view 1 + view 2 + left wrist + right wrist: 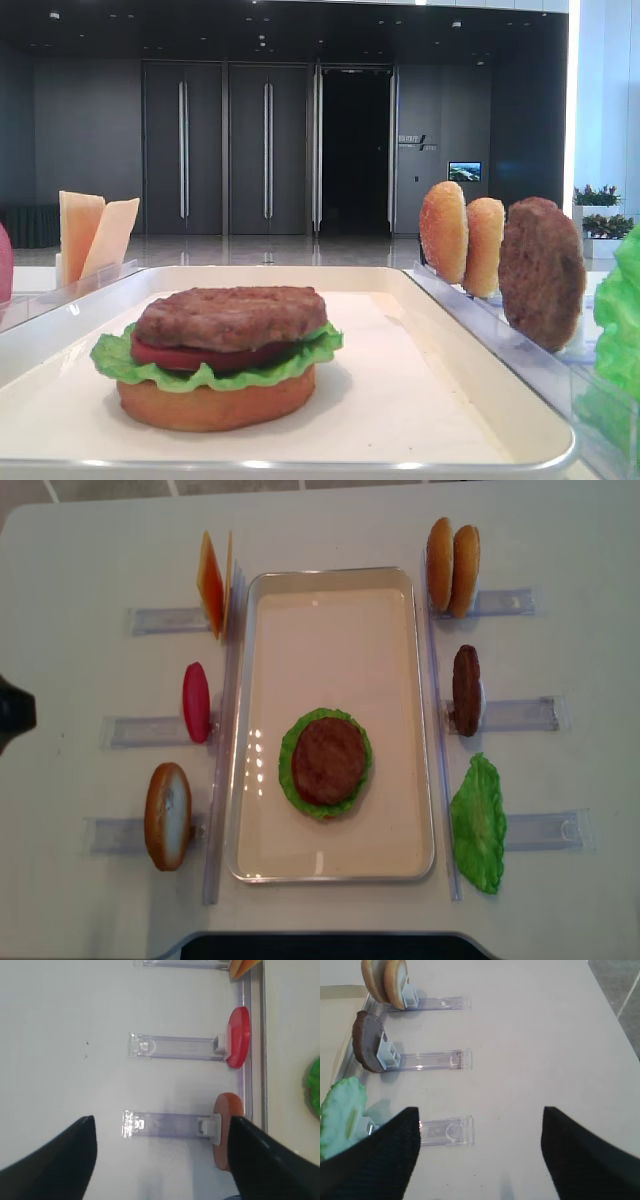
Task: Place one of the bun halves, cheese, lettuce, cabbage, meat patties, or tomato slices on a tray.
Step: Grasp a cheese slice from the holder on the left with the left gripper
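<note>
Between layers, patty (328, 759) topping the stack on the tray (330, 580); both fingers spread wide and empty, cheese (211, 584) left of tray likely next.

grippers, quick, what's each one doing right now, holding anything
Left gripper: open, holding nothing, above the table beside a bun half.
Right gripper: open, holding nothing, near the lettuce.
</note>
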{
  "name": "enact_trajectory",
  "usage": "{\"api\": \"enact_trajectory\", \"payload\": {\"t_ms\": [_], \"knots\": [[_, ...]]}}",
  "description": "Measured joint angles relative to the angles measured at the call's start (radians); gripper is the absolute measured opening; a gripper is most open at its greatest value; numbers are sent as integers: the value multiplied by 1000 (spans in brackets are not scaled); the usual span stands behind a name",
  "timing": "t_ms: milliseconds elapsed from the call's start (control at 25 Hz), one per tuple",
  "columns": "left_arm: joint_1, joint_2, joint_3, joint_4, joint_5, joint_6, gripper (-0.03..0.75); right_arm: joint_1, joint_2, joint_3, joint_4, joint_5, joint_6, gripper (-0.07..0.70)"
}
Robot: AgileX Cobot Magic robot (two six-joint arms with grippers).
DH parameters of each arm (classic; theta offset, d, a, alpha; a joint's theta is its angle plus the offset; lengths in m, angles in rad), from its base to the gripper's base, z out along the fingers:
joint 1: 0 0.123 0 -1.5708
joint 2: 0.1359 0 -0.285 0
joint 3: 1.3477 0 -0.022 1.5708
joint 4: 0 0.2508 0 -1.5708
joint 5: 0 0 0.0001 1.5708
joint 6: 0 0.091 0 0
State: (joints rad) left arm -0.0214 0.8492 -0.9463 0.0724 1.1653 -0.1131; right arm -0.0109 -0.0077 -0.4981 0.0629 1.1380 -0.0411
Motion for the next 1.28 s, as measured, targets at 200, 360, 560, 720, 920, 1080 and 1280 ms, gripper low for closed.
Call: {"api": "enact_trajectory", "payload": {"t_ms": [200, 360, 560, 720, 920, 1080, 1280], "knots": [[0, 189, -147, 0, 16, 0, 566, 0, 0, 0, 0, 0, 0, 512], [0, 333, -277, 0, 40, 0, 559, 0, 0, 0, 0, 0, 0, 510], [0, 489, -439, 1, 59, 0, 558, 0, 0, 0, 0, 0, 0, 509], [0, 617, -557, 2, 75, 0, 558, 0, 0, 0, 0, 0, 0, 509], [0, 779, -688, 3, 75, 4, 558, 0, 0, 0, 0, 0, 0, 509], [0, 896, -779, 3, 75, 4, 558, 0, 0, 0, 0, 0, 0, 509], [0, 1020, -890, 4, 75, 3, 558, 0, 0, 0, 0, 0, 0, 509]]}}
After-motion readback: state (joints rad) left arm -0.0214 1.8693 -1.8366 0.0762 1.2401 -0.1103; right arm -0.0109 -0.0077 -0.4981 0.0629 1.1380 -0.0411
